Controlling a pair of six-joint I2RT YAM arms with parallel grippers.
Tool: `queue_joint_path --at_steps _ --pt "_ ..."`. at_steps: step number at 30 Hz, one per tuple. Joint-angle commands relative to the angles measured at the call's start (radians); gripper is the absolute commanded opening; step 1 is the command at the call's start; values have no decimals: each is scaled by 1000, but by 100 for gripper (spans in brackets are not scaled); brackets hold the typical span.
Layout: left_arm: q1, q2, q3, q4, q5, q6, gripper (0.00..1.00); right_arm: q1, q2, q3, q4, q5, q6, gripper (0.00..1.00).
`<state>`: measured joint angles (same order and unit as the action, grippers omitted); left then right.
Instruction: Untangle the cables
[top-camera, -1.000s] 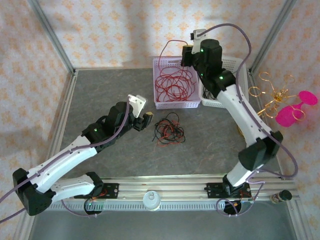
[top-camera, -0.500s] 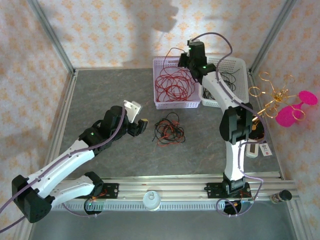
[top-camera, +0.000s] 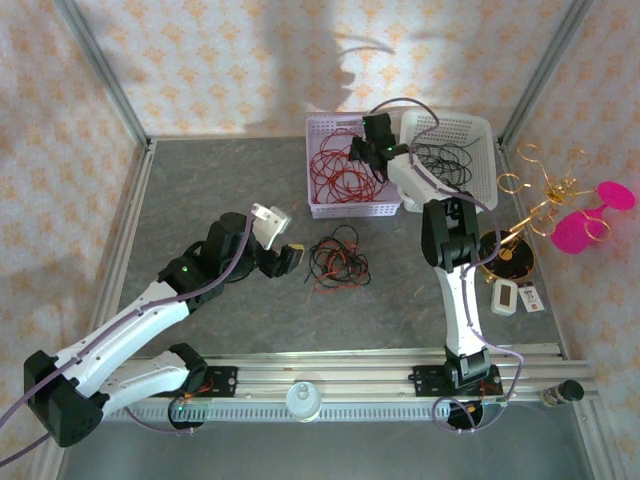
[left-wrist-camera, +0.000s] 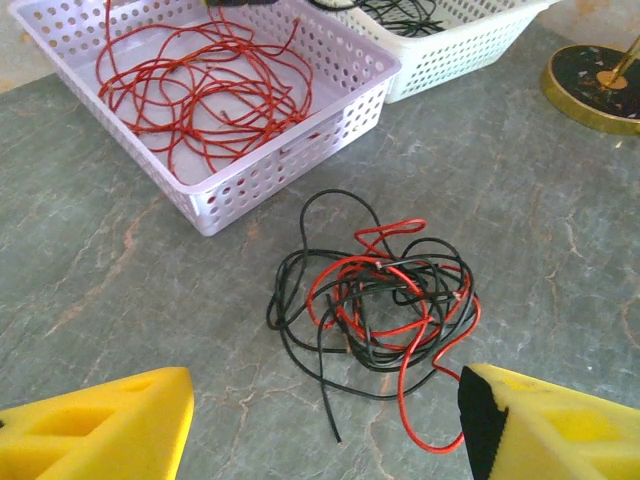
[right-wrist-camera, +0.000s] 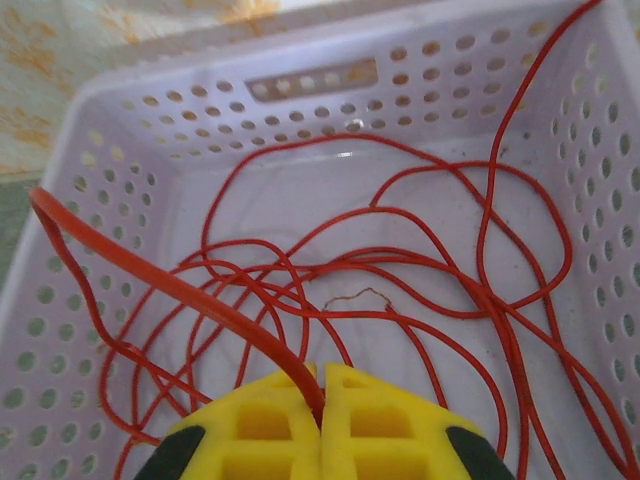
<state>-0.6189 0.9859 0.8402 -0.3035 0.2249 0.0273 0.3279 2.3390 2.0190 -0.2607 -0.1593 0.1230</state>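
right hand (right-wrist-camera: 320, 390) tight on red cable (right-wrist-camera: 172, 286)

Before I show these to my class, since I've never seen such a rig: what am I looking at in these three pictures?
These are two robot arms bolted at the near edge of a grey table. The wide picture comes from a fixed camera above and behind them. The other two come from a camera on each wrist. On the table lies a tangle of red and black cables. Behind it stand a purple basket holding red cables and a white basket holding black cables. A gold wire stand sits to the right. The left gripper is open, just short of the tangle, holding nothing. The right gripper, over the purple basket, is shut on one red cable.
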Motion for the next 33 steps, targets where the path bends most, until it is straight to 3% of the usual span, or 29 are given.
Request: queue_joint_path --at_steps 1,9,12,17,20,24,33 --pt "8 0 -19 43 28 0 73 -5 56 41 22 30 -17 0" --pt "18 17 -17 39 5 3 74 -11 182 130 26 60 -60 0" --pt "19 25 -19 40 10 3 74 -12 211 177 7 76 -79 9" --pt "22 48 -14 35 16 5 74 -12 167 178 5 72 -87 33" --pt "25 53 -13 35 15 6 74 -12 104 147 10 68 -96 43" --pt "27 59 -18 37 11 0 74 -10 -27 36 33 44 -87 49" --pt "27 80 -6 35 36 0 74 6 -467 -464 178 1 -59 56"
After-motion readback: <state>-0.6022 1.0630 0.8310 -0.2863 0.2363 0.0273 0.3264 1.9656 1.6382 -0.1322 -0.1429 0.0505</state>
